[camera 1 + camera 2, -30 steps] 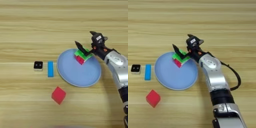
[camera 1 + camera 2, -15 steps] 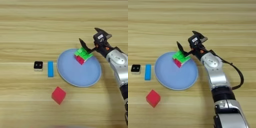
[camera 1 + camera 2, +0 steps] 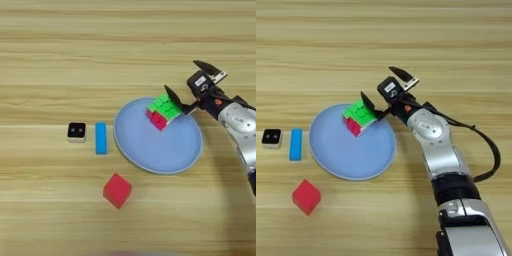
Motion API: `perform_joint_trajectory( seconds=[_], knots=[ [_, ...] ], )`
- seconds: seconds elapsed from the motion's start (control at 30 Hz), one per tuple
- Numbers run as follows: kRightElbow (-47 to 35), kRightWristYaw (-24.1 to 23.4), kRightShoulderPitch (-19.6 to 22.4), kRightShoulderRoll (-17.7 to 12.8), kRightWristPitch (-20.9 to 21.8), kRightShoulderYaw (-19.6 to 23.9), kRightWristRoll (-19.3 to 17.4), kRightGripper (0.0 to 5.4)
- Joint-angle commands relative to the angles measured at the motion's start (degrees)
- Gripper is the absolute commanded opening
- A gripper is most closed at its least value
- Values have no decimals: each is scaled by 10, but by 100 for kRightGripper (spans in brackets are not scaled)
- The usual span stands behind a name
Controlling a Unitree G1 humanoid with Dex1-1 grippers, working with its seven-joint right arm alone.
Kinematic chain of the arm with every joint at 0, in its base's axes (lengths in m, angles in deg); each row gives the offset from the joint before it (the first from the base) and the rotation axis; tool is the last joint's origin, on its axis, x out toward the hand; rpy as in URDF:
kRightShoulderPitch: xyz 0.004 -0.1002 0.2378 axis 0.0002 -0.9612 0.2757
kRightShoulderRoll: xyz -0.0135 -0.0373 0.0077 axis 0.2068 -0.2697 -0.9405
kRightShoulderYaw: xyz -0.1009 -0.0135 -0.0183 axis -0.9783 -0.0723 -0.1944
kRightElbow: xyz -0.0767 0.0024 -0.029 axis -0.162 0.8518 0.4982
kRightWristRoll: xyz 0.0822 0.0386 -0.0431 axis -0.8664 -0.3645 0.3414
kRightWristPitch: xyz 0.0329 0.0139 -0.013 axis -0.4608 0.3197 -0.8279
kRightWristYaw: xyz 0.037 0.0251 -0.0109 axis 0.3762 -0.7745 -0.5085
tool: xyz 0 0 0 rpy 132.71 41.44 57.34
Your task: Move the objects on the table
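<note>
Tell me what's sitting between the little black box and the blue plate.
A blue bar lies between the black box and the blue plate, standing lengthwise beside the box, apart from both. Both eye views show it.

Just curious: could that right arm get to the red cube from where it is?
Probably yes. The red cube sits alone on bare table in front of the plate, nothing around it, and the claw is open and holds nothing.
</note>
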Motion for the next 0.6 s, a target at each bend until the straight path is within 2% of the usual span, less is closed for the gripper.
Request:
perform_joint_trajectory(
  seconds=[0.03, 0.2, 0.6],
  knots=[
    [-16, -13, 42, -19, 15, 2, 4, 538],
    [-9, -24, 41, -24, 29, -8, 24, 538],
    [-13, -43, 46, -23, 42, 1, 21, 538]
  ],
)
